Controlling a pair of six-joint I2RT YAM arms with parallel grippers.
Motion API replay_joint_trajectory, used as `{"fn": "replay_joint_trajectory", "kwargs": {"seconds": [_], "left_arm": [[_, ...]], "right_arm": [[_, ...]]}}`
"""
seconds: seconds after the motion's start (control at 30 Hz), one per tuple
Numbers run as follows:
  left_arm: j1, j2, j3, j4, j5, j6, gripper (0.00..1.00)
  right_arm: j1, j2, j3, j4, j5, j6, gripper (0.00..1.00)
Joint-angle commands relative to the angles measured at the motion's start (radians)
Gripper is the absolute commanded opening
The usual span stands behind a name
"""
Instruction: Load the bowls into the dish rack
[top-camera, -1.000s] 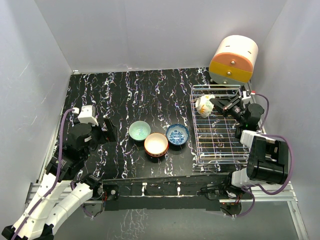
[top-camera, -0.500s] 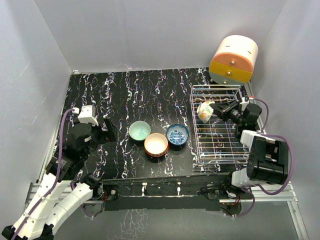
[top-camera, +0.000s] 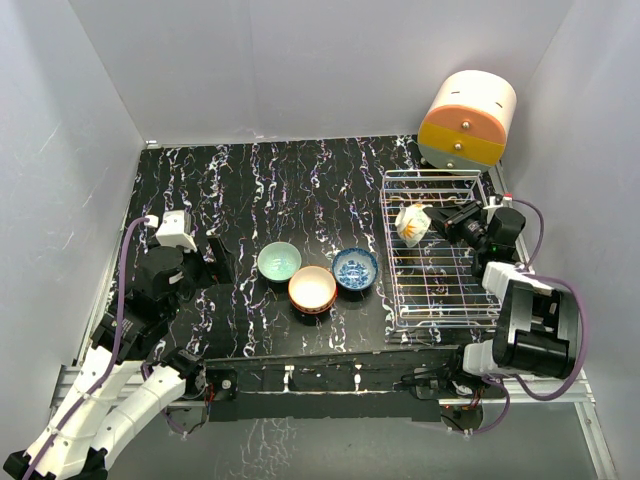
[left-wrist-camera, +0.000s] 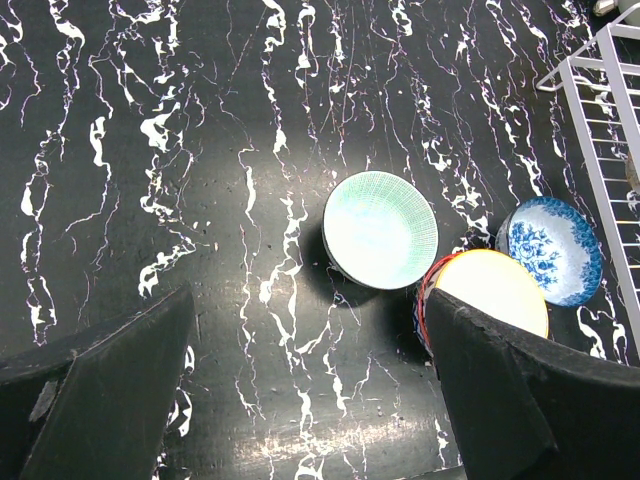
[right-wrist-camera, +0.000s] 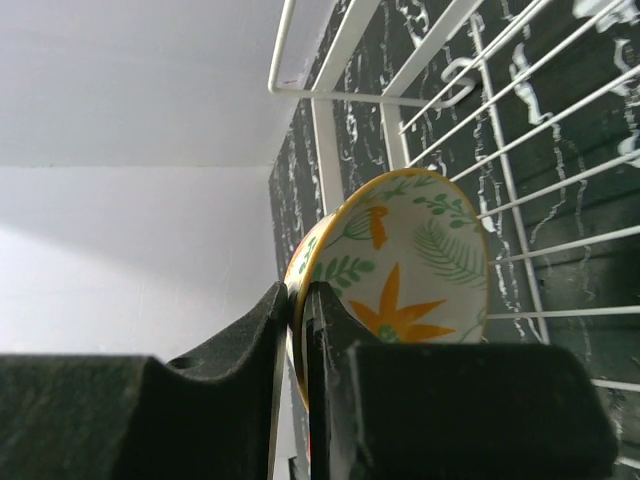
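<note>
Right jaws are pinching the rim of the cream bowl (top-camera: 410, 223) with the orange flower, holding it tipped on edge over the far left part of the dish rack (top-camera: 440, 290), which sits on the right of the desk (top-camera: 250, 190); whether it touches the wires I cannot tell. Left jaws are spread wide over the desk's left side. Near the middle, close together, sit the mint bowl (top-camera: 279, 262), the red-orange bowl (top-camera: 312, 289) nearest, and the blue-and-white bowl (top-camera: 355, 269) near the rack. A drawer box (top-camera: 467, 120) stands beyond the rack.
</note>
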Motion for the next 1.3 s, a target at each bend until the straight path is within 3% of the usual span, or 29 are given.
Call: {"fn": "replay_joint_trajectory", "kwargs": {"seconds": [0.0,0.43,0.93,1.07,1.17,1.27], "left_arm": [[-0.003,0.001,0.013,0.009,0.004,-0.004,0.97],[-0.004,-0.004,-0.002,0.017,0.015,-0.013,0.97],[-0.005,-0.015,-0.014,0.023,0.015,-0.018,0.97],[-0.003,-0.009,-0.017,0.027,0.019,-0.016,0.97],[-0.004,-0.003,-0.024,0.037,0.023,-0.015,0.97],[-0.004,-0.001,-0.032,0.05,0.024,-0.013,0.97]], "right_arm": [[-0.027,-0.057,-0.005,-0.18,0.11,-0.107,0.16],[-0.061,-0.115,0.039,-0.406,0.194,-0.234,0.28],[-0.061,-0.114,0.161,-0.559,0.281,-0.43,0.31],[-0.059,-0.125,0.255,-0.664,0.295,-0.544,0.38],[-0.051,-0.136,0.348,-0.775,0.323,-0.63,0.52],[0.007,-0.156,0.432,-0.855,0.405,-0.693,0.54]]}}
